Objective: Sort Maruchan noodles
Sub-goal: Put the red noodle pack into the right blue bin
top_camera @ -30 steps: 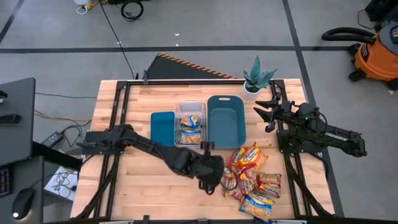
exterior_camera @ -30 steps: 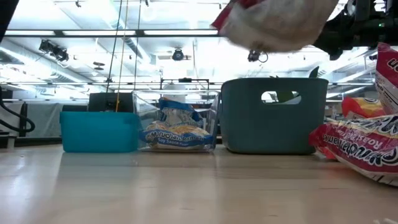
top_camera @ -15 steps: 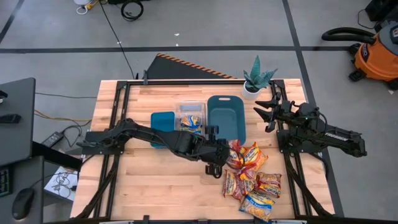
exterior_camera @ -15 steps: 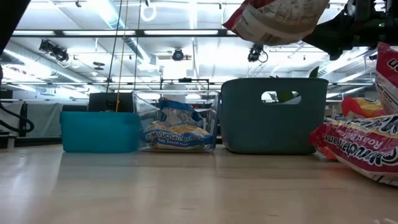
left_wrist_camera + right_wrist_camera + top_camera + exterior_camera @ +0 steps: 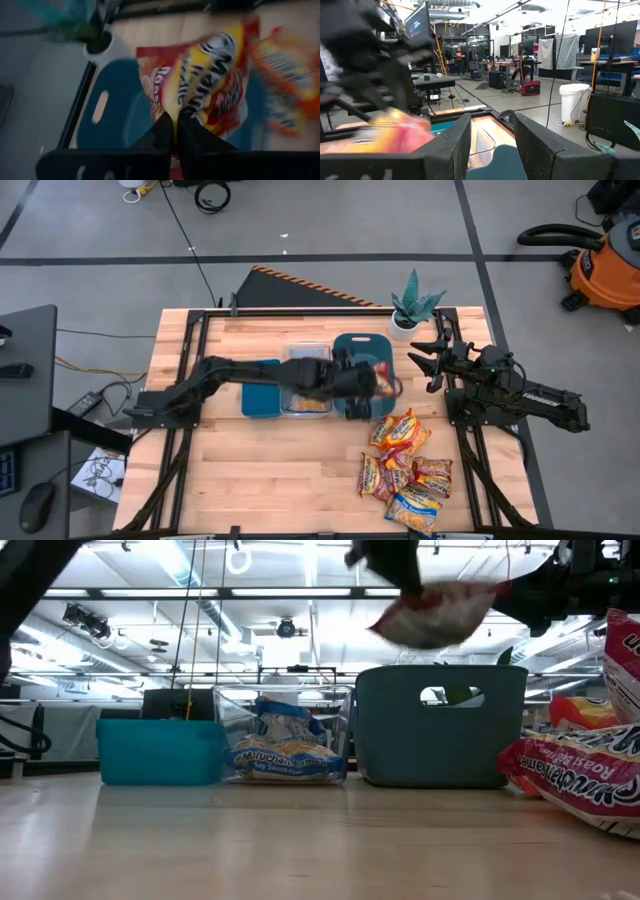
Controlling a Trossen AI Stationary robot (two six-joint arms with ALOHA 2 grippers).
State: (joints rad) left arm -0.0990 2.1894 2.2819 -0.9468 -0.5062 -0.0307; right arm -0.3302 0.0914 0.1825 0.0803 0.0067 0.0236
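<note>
My left gripper (image 5: 372, 383) is shut on a red-and-yellow Maruchan packet (image 5: 387, 381) and holds it above the dark teal bin (image 5: 352, 346). The low view shows the packet (image 5: 430, 618) in the air over that bin (image 5: 440, 740). Several more packets (image 5: 405, 465) lie in a pile on the table's near right. The clear bin (image 5: 306, 352) holds a yellow-and-blue packet (image 5: 285, 752). My right gripper (image 5: 418, 360) is open and empty at the table's right side, beside the plant. My left gripper pinches an edge of the packet (image 5: 176, 106) between its two shut fingers (image 5: 165, 127). The packet reaches out beyond the fingertips, lifted clear, over the dark teal bin (image 5: 110, 115).
A light teal bin (image 5: 262, 387), the clear bin and the dark teal bin stand side by side at the table's middle far side. A potted plant (image 5: 412, 308) stands at the far right. Bare wood lies at the near left.
My left gripper has gone from the table's near middle toward the far edge and a little right. It has carried the packet from beside the pile to above the dark teal bin. The packet stays lifted clear.
</note>
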